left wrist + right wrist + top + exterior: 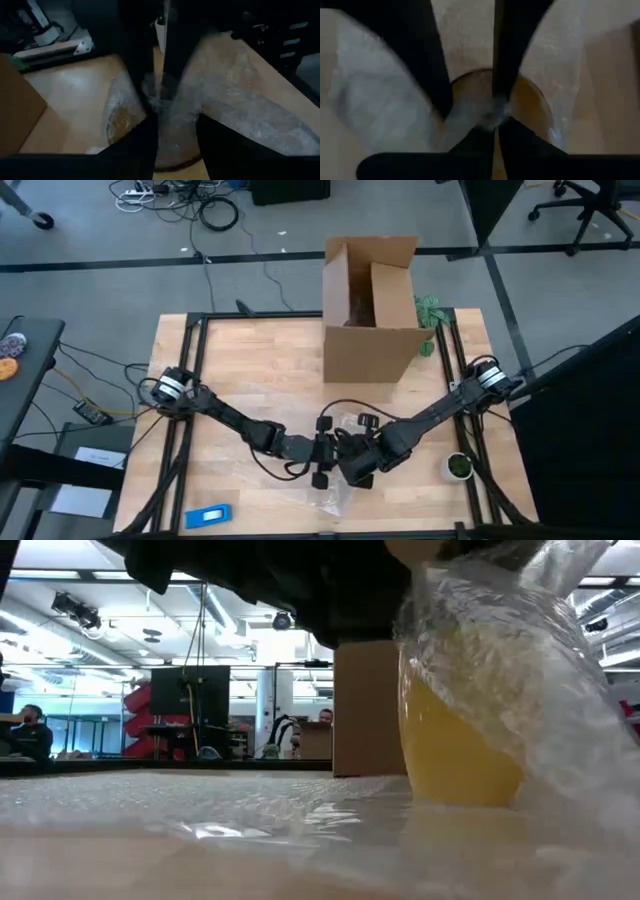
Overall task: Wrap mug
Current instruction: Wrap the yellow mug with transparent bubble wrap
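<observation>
Closest to my low camera, the mug (pixel 455 745) stands on the table (pixel 250 360) under loose bubble wrap (pixel 520 660). My left claw (pixel 322 452) and right claw (pixel 352 462) meet over it, both pinching wrap. A hard pull could tip the mug or strip the wrap off.

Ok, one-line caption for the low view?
Orange mug on the table, half-covered in bubble wrap, cardboard box behind.

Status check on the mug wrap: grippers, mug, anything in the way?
Left gripper and right gripper both low at mid-table, meeting over the mug. Mug upright, bubble wrap draped over it. Cardboard box behind, apart; nothing blocking.
</observation>
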Robot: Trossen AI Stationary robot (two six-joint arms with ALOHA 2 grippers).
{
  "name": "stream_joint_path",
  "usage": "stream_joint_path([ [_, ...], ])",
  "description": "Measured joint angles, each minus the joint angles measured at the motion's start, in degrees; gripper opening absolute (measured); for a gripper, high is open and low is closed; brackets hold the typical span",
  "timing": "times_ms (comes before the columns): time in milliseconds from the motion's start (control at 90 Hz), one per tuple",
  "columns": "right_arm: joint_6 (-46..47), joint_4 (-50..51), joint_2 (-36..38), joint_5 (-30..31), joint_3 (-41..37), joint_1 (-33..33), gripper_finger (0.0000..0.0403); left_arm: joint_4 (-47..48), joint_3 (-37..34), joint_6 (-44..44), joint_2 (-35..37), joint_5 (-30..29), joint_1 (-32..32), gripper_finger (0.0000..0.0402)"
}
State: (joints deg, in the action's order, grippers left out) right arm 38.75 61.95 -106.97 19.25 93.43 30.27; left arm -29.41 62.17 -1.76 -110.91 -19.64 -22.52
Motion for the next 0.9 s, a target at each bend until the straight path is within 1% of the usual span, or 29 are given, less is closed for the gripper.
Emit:
stream_joint_path([
  [78,2.85,4.10,0.17,-0.72,3.76,1.68,0.0000,0.13,-0.02,0.07,0.00,0.03,0.00,0.0115],
  [167,7.20,5.19,0.14,-6.38,6.07,4.01,0.0000,0.24,-0.03,0.22,-0.04,0.04,0.02,0.0115],
  [256,11.61,5.59,-0.06,-8.77,5.07,5.97,0.0000,0.21,-0.04,0.28,-0.04,0.03,0.07,0.0115],
  [367,13.59,6.27,-1.52,-9.80,2.10,6.84,0.0000,0.11,-0.04,0.51,-0.04,0.01,0.09,0.0115],
  [400,13.60,6.21,-1.69,-9.25,1.27,6.75,0.0000,0.12,-0.07,0.70,-0.06,0.02,0.11,0.0115],
  [467,13.48,6.32,-1.82,-5.83,0.17,6.37,0.0000,0.18,-0.09,0.90,-0.07,0.02,0.11,0.0115],
  [567,10.81,4.54,-1.78,-1.68,0.58,5.32,0.0000,0.39,-0.09,0.99,-0.07,0.04,0.08,0.0115],
  [722,4.89,2.56,-1.22,0.44,4.55,4.52,0.0000,0.46,-0.13,1.99,-0.11,0.06,-0.04,0.0115],
  [811,2.66,2.74,-1.35,2.17,4.87,3.88,0.0000,0.34,-0.13,2.01,-0.11,0.04,-0.02,0.0115],
  [900,1.52,2.66,-2.40,2.16,4.87,2.61,0.0000,0.23,-0.15,1.92,-0.13,0.02,-0.02,0.0115],
])
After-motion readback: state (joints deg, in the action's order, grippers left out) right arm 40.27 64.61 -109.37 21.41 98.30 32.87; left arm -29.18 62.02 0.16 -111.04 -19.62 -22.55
